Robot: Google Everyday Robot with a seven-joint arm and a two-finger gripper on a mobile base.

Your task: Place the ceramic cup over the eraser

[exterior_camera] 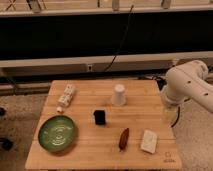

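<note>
Wooden table (95, 156) seen from the front, with six small things spread across it. Toward the back edge, right of centre, a plain white cup (118, 95) standing with its wider end down and its narrower end up. Nearer the camera and slightly left of the cup, a black eraser (100, 117) close to the middle of the table, apart from the cup with bare wood between the two.

At the back left, a white patterned bottle (65, 97) lying on its side, angled toward the front. In the front left corner, a round green plate (58, 134). Front right of the eraser, a reddish-brown stick-shaped thing (124, 138), and just beside it on the right, not touching, a flat white pad (149, 141).

At the right of the picture, the robot's white arm (187, 85), bent and held beside the table's right edge. End effector (170, 112) at the arm's lower end, by that same edge, well apart from both cup and eraser, its height hard to judge. Wide or narrow, impossible to tell.

Behind the table, a black cable (122, 40) hanging down a dark wall.
</note>
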